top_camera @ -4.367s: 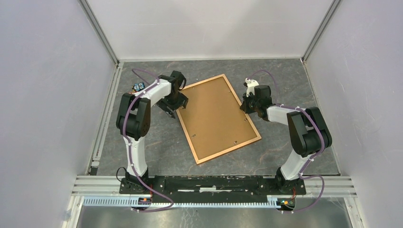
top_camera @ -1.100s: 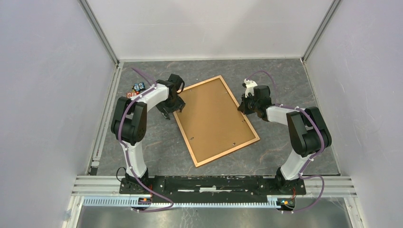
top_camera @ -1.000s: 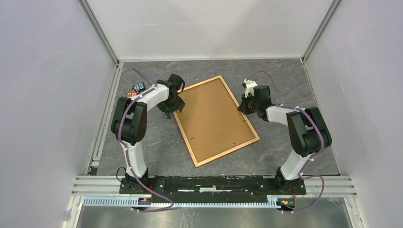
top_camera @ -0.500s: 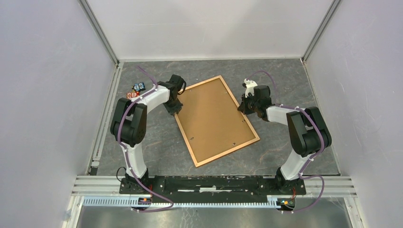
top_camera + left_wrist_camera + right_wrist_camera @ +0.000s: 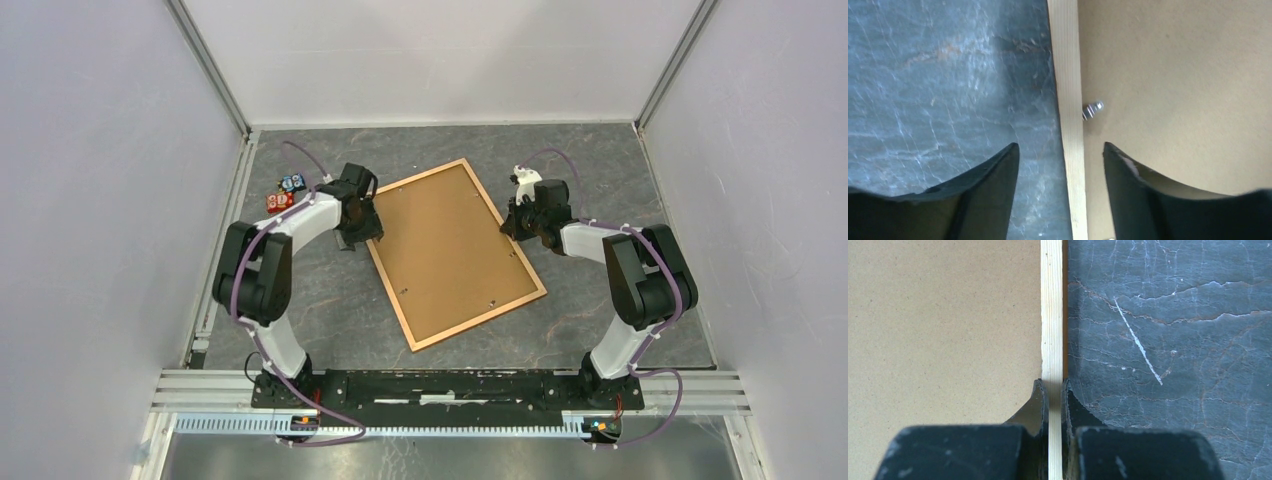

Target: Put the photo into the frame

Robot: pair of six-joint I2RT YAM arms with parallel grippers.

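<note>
Getting a two-sided hold on the frame [image 5: 455, 250]
It lies back-up at the centre of the table [image 5: 600, 160]. The right gripper [image 5: 1054, 385] pinches one rail and the left gripper [image 5: 1060, 150] gapes astride the other. Close squarely on wood, clear of the metal tab [image 5: 1092, 110]. The photo is not visible.

Light bright, even, from above. Shadows soft, narrow beside frame [image 5: 1051, 315]. Top view sharp; wrist views blur near fingers [image 5: 983, 195]. Faint sheen on table [image 5: 923, 75].
</note>
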